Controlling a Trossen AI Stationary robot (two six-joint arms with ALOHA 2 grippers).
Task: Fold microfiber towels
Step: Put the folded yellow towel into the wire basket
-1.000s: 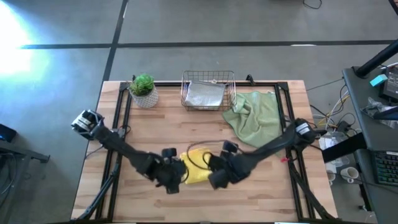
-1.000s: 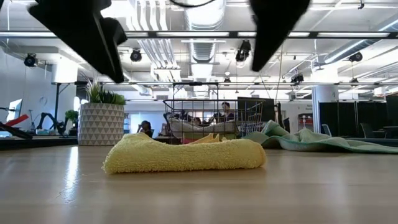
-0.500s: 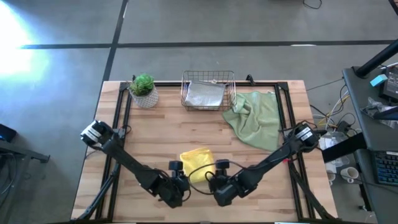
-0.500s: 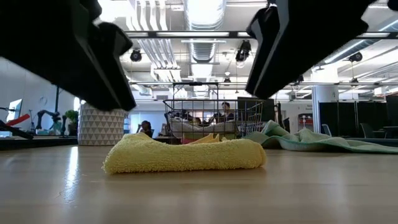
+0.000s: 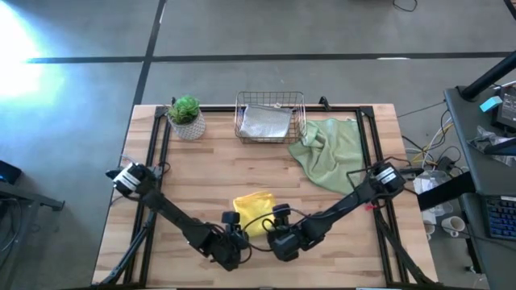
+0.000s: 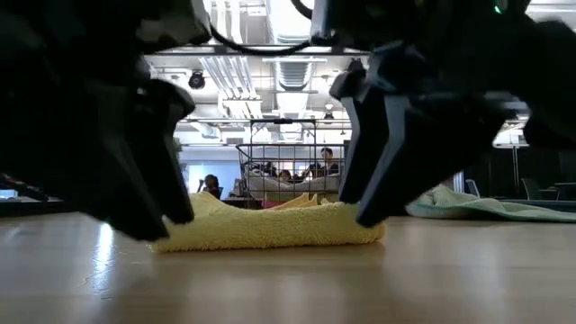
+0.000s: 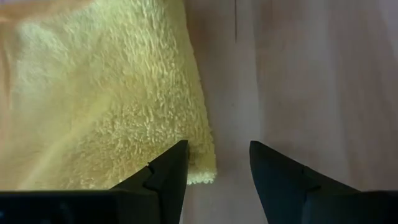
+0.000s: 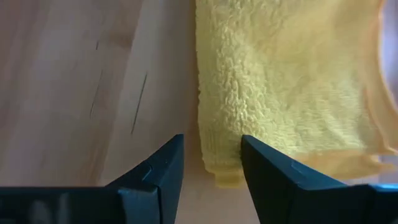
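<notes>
the folded yellow towel [image 5: 254,212] lies on the wooden table [image 5: 201,169] near its front edge. the left gripper [image 7: 214,163] and the right gripper [image 8: 211,155] sit low at its two front corners, jaws parted, grasping nothing. behind, a grey towel [image 5: 264,122] fills the wire basket [image 5: 298,109]; a sage green towel [image 5: 334,153] lies crumpled beside it.

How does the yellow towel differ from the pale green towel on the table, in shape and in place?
The yellow towel lies folded into a compact block near the table's front edge, between the left gripper and right gripper; the pale green towel lies crumpled and spread out beside the wire basket, away from both grippers. Both rest on the wooden table.
</notes>
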